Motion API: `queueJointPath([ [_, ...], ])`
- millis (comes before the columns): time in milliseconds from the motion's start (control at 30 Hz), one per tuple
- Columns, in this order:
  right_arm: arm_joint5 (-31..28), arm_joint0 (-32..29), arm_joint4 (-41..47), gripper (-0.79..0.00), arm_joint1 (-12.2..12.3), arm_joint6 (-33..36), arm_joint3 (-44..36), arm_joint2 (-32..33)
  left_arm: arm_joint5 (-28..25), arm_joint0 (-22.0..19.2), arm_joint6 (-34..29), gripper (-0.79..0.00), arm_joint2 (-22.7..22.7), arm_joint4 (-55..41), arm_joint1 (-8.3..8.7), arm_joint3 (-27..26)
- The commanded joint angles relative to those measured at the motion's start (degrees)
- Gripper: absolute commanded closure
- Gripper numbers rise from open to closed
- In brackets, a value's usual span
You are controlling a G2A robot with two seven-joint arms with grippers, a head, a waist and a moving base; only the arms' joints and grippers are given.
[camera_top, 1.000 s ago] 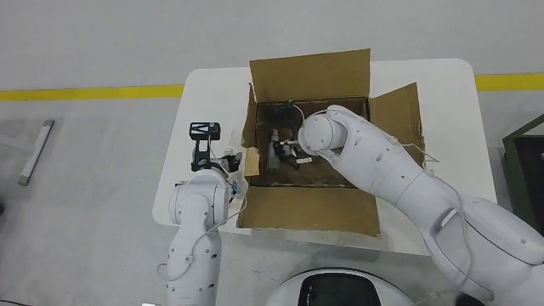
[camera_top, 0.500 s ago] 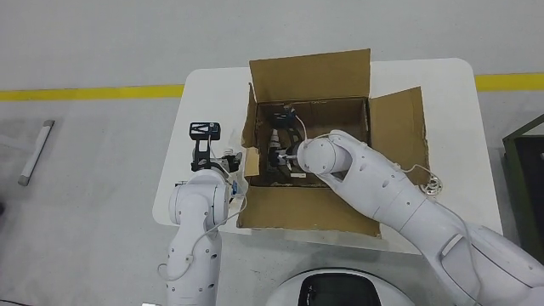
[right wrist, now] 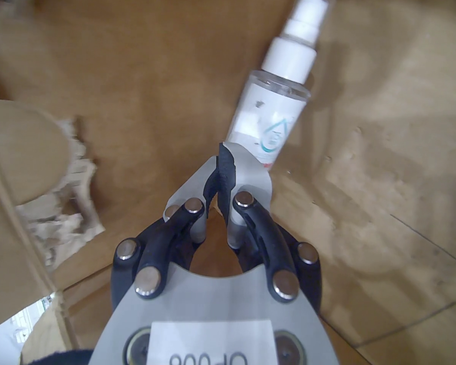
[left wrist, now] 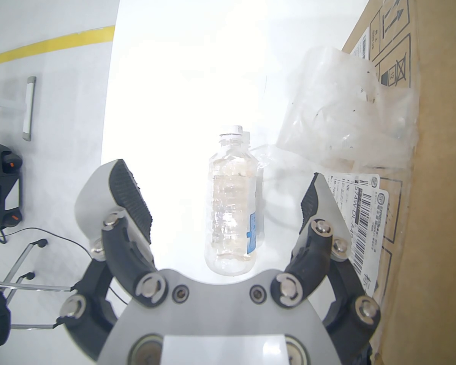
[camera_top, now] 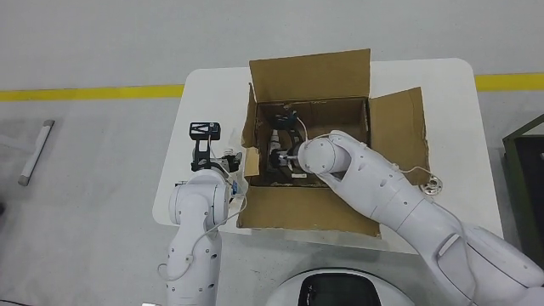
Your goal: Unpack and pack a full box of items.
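The open cardboard box (camera_top: 310, 72) stands in the middle of the white table (camera_top: 442, 85). My right gripper (right wrist: 222, 155) is deep inside it, shut with nothing between its pads. A clear spray bottle (right wrist: 273, 108) with a white pump lies on the box floor just beyond the fingertips, its base against one finger. In the top view the right gripper (camera_top: 279, 149) sits by the box's left wall, near a dark item (camera_top: 285, 119). My left gripper (left wrist: 218, 170) hangs open outside the box over a clear plastic bottle (left wrist: 233, 207) that lies on the table between its fingers.
A crumpled clear plastic bag (left wrist: 345, 115) leans on the box's outer wall (left wrist: 421, 153) beside the bottle. A small round metal piece (camera_top: 435, 187) lies on the table to the right of the box. Torn cardboard (right wrist: 64, 207) edges the box wall near the right gripper.
The right arm has swung toward the box's near side, its gripper shifting to the left wall and uncovering the metal piece on the table. The left arm has stayed still.
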Motion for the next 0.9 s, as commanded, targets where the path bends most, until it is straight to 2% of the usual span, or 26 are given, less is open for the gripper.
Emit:
queueJointPath([
  [0,1.36,0.51,-0.59,0.000,-0.27,0.85,0.82,-0.26,0.00,0.00,0.00,-0.785,0.00,0.00,0.00,0.00],
  [200,5.77,0.71,-2.58,0.000,0.29,2.13,-0.27,1.54,0.00,0.00,0.00,-0.785,0.00,0.00,0.00,0.00],
  [367,5.68,-0.75,-4.95,0.000,1.22,1.18,-5.35,3.36,0.00,0.00,0.00,-0.785,0.00,0.00,0.00,0.00],
  [533,4.24,-1.72,-5.93,0.000,1.02,0.10,-7.64,3.32,0.00,0.00,0.00,-0.785,0.00,0.00,0.00,0.00],
  [867,4.39,-0.01,-7.30,0.000,-0.93,0.41,-0.62,1.18,0.00,0.00,0.00,-0.785,0.00,0.00,0.00,0.00],
])
